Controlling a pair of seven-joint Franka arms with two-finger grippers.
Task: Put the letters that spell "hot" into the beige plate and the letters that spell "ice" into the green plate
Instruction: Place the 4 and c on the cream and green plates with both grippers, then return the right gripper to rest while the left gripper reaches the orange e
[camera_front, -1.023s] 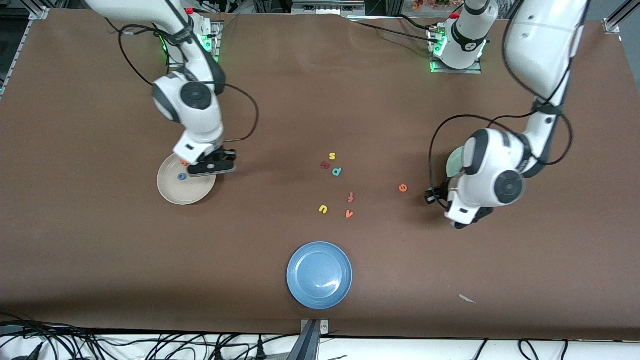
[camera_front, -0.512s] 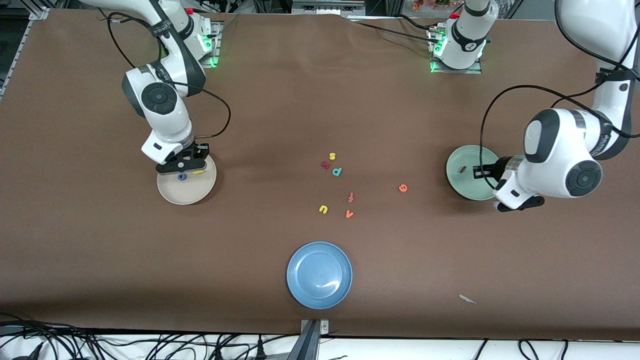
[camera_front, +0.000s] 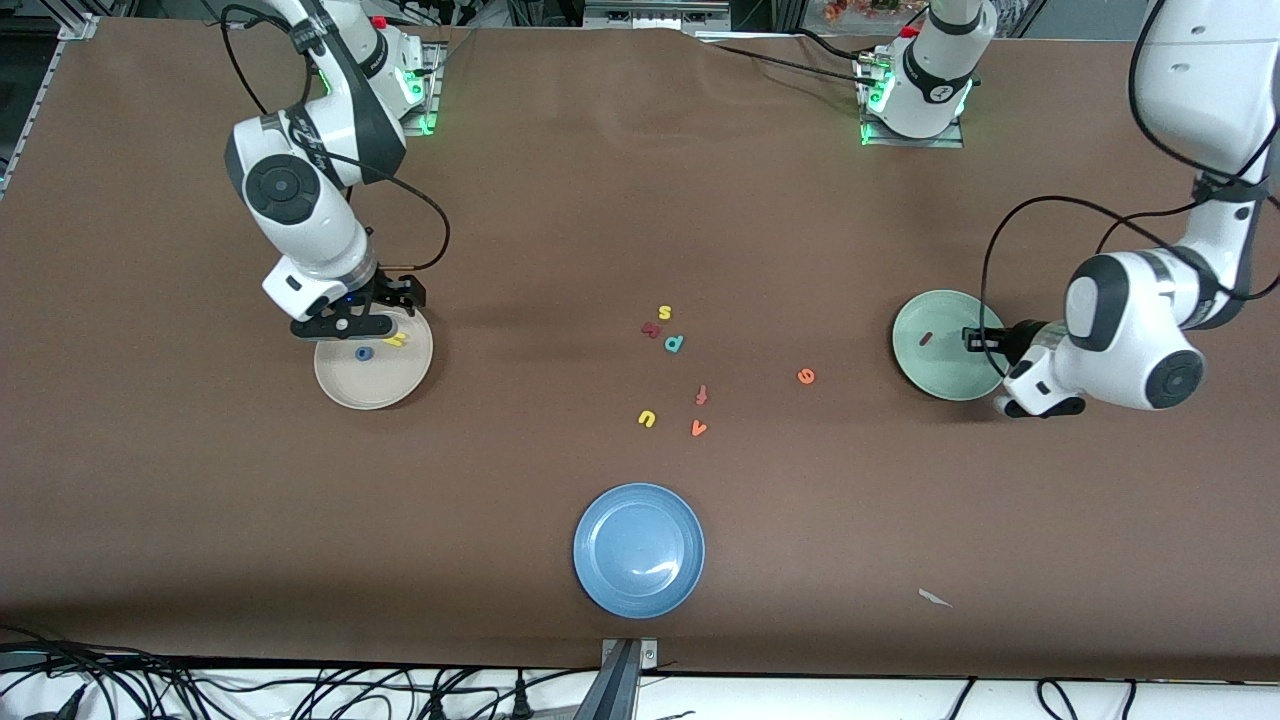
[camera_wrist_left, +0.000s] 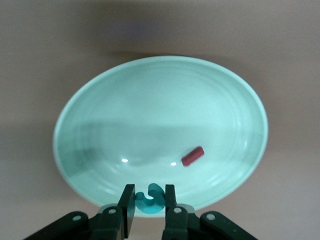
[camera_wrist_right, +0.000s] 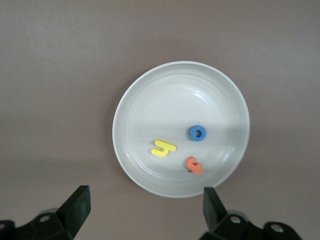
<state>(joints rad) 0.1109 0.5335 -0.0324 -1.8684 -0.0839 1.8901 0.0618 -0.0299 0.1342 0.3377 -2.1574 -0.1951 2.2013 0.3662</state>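
Note:
In the beige plate lie the yellow h, the blue o and the orange t. My right gripper hangs open and empty over that plate's rim. The green plate holds the dark red i. My left gripper is shut on the teal c just above this plate's rim, at the left arm's end of the table. The orange e lies on the table between the loose letters and the green plate.
Mid-table lie a yellow s, a dark red letter, a teal p, a red f, a yellow u and an orange v. A blue plate stands nearest the front camera. A white scrap lies nearby.
My right gripper opened and let the yellow h drop into the beige plate, then drew back toward its base. My left arm swung outward, uncovering the green plate, still gripping the teal c.

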